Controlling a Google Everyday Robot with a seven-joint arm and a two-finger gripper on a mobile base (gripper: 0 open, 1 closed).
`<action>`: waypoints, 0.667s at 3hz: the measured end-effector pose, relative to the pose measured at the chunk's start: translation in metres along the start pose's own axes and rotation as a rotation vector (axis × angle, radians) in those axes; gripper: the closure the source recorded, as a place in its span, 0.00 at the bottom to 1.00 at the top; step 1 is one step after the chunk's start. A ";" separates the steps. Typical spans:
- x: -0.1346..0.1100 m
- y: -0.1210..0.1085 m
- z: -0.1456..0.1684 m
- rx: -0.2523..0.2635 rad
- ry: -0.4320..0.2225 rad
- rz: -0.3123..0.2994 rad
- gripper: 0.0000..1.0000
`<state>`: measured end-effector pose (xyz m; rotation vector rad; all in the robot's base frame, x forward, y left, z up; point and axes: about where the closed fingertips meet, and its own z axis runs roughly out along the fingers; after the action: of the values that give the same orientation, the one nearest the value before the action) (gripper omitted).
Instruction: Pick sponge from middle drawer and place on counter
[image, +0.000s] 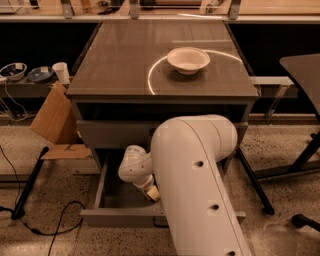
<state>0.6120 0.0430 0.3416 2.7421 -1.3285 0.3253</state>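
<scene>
Camera view looked down on the cabinet from in front, and most of the lower frame was filled by the robot's thick white arm (197, 185). We saw it bend from the lower right toward the left, with its rounded wrist dipping into the middle drawer (116, 196). That drawer stood pulled out toward us, its grey floor and low side walls exposed and its front panel nearest the camera.

The gripper (151, 192) sat low inside the drawer, slightly left of centre and close to the floor, partly hidden behind the arm. We could not tell how far open it was or whether it had hold of anything. A small pale yellowish patch showed at its tip, and we could not say if that was the sponge or part of the gripper. We made out no sponge elsewhere in the drawer or on top.

Above the open drawer, a flat grey drawer face (114, 134) sat shut. The counter (125, 55) carried a bright curved light streak and a white bowl (188, 59) toward its right rear. To the left, a sheet of cardboard (54, 119) leaned against the cabinet, and a paper cup (61, 72) stood on a low shelf beyond it. A dark table (305, 70) edged in at the right.
</scene>
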 end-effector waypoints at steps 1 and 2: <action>0.002 0.000 -0.007 0.000 0.000 0.000 0.64; 0.002 0.000 -0.010 0.000 0.000 0.000 0.87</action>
<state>0.6119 0.0430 0.3518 2.7421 -1.3285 0.3254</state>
